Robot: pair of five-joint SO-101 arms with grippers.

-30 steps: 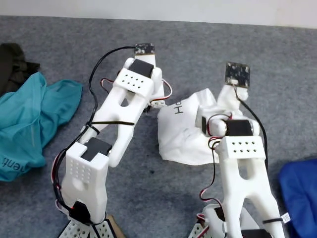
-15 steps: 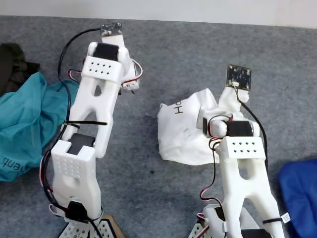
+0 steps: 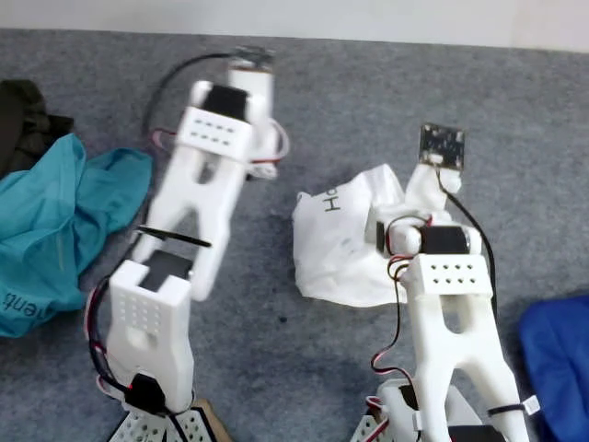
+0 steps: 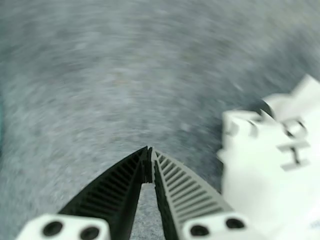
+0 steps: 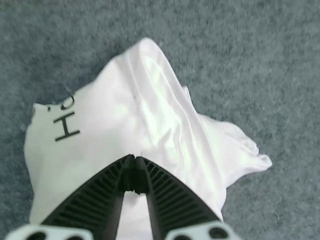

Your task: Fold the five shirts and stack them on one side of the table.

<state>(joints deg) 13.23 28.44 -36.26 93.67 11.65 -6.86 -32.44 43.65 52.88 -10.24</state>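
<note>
Step in hand (a judgement): flattening the first garment, with no fold made and no stack begun.

Locate the white shirt, crumpled in a heap near the middle of the bench in front of the right arm.

Note the right end effector, pressed together directly over that heap (cannot tell whether a fold is caught between the tips).

Note the left end effector, likewise pressed together, pinching nothing, above bare grey surface apart from the shirt.

Disregard for now the teal shirt, blue shirt and dark garment at the margins.

Next, probably: take two corners and draw the cloth flat before folding.
</note>
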